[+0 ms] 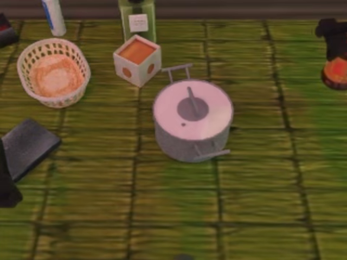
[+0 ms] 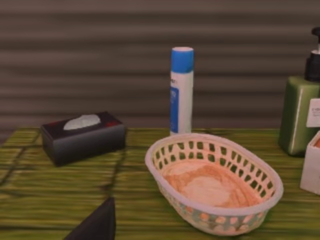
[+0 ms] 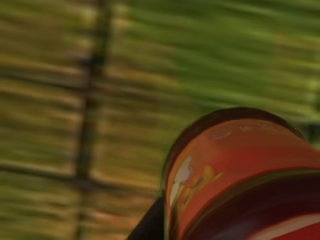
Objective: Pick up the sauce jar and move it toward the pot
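Note:
The sauce jar [image 1: 337, 75], dark brown with a red-orange lid, sits at the far right edge of the top view, well right of the pot. My right gripper [image 1: 332, 53] is over it and shut on it. In the right wrist view the jar [image 3: 240, 170] fills the lower right of the picture, its orange-red label turned sideways, and one dark finger [image 3: 150, 226] presses against its side. The grey pot [image 1: 192, 120], with a pale lid, a grey knob and thin handles, stands at the table's middle. My left gripper [image 1: 30, 143] rests parked and open at the left edge.
A white woven basket [image 1: 24, 58] stands at the back left. Beside it is a white cube box with an orange top [image 1: 137, 59]. Along the back are a green bottle [image 1: 137, 19], a white-and-blue tube [image 1: 53, 15] and a dark tissue box [image 2: 82, 136].

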`<act>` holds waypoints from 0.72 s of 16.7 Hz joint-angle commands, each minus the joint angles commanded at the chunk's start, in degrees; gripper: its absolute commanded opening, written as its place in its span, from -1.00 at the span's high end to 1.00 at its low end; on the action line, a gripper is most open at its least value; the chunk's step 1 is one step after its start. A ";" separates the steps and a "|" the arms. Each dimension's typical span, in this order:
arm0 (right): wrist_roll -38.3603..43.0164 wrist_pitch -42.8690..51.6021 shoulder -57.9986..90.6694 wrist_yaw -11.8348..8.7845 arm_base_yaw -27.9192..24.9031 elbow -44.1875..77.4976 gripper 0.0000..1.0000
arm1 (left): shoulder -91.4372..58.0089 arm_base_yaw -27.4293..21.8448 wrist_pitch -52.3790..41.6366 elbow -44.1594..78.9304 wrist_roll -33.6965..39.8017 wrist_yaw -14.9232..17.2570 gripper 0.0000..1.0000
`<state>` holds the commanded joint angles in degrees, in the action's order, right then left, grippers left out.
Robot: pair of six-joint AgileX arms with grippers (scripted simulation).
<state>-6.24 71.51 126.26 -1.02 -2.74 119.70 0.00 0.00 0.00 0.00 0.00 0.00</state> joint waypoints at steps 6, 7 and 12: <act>0.06 0.45 -7.44 0.07 -0.42 -7.38 1.00 | 0.00 0.00 0.00 0.00 0.00 0.00 -1.00; 0.06 0.45 -7.44 0.07 -0.42 -7.38 1.00 | 0.00 0.00 0.00 0.00 0.00 0.00 -1.00; 4.30 -1.92 -7.94 0.55 -2.79 -10.24 1.00 | 0.00 0.00 0.00 0.00 0.00 0.00 -1.00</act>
<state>-1.94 69.59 118.32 -0.47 -5.52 109.47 0.00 0.00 0.00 0.00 0.00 0.00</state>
